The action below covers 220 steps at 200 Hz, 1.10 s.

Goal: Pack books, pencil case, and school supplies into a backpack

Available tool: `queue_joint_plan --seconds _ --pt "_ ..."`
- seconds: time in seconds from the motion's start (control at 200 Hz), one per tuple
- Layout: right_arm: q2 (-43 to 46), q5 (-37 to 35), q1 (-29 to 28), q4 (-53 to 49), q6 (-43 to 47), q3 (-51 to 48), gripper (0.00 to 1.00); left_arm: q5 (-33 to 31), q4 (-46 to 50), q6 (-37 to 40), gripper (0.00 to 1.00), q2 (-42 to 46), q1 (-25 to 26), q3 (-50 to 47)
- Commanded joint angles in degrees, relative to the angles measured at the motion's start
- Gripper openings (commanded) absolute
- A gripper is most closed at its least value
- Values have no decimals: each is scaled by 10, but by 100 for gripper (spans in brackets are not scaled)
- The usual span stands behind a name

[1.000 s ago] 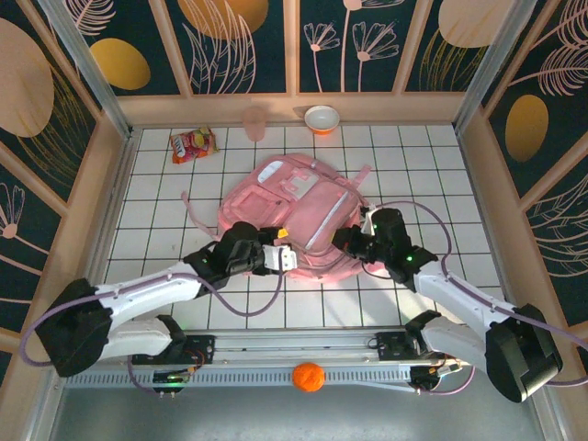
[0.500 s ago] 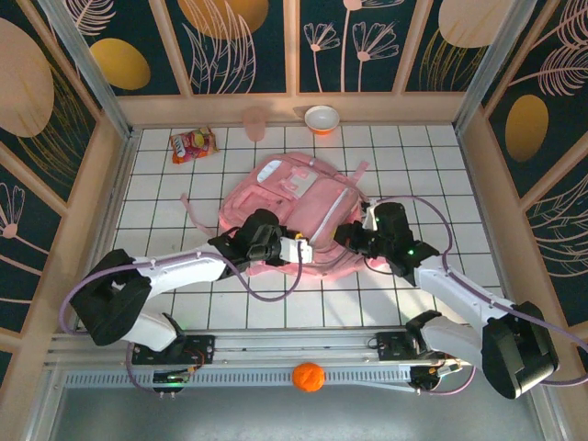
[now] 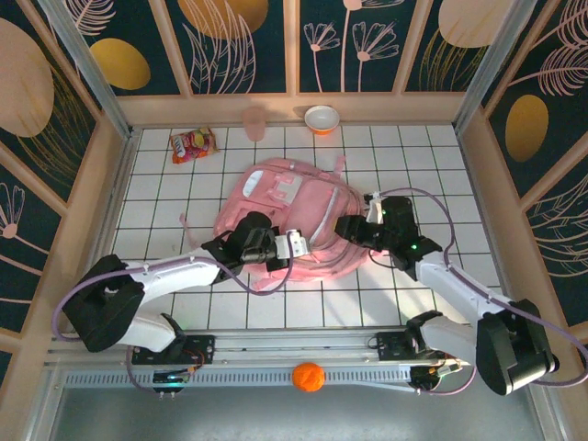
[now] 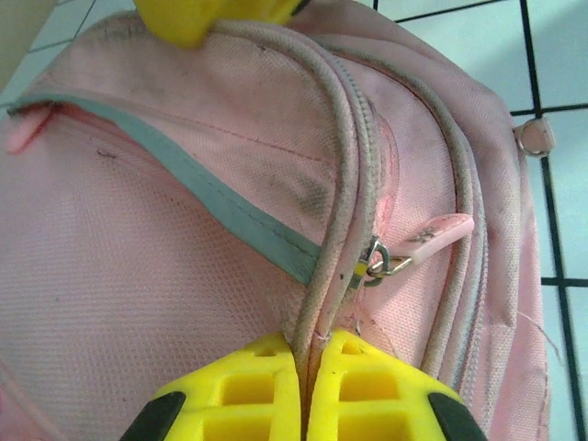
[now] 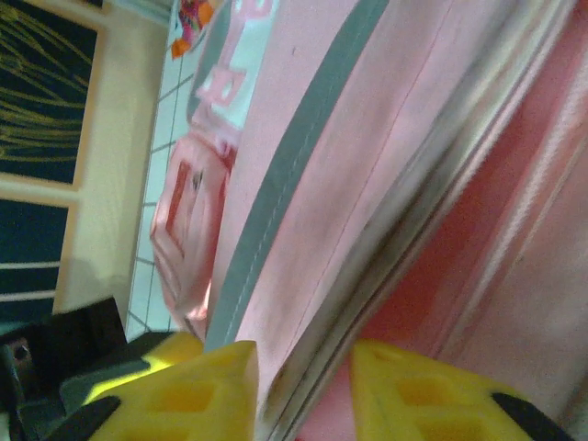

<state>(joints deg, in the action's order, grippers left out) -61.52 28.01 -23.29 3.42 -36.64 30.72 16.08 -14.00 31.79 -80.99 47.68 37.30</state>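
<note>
Backpack [image 3: 285, 197] lies flat on the tiles [image 3: 413, 156]. Left gripper [image 4: 301, 358] is clamped tight on its near zip seam. Right gripper [image 5: 303, 372], at its right edge, stands partly open astride a seam. Beyond the backpack: snack packet [image 3: 192, 144], cup [image 3: 254, 121], bowl [image 3: 322, 118].

Large soft pink backpack [image 3: 289, 216], lying flat with front pockets up, nearer than and right of the red-and-yellow snack packet [image 3: 192, 144]. Grey-teal trim strip, paler zip piping, pink pull tab [image 4: 432, 234] on the zip.

Left hand [image 4: 302, 360] now tight on backpack [image 4: 175, 230]
</note>
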Motion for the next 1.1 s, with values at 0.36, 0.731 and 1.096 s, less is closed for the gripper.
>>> queue_joint_plan --seconds 0.36,0.731,1.096 --pt "186 -369 -220 -224 36 30 32 85 -3 -151 0 -19 -6 11" --pt "53 -524 -439 -156 -6 17 36 109 20 -172 0 -43 -12 33" --pt "-41 -539 -417 -119 -3 36 40 111 27 -169 0 -35 -13 44"
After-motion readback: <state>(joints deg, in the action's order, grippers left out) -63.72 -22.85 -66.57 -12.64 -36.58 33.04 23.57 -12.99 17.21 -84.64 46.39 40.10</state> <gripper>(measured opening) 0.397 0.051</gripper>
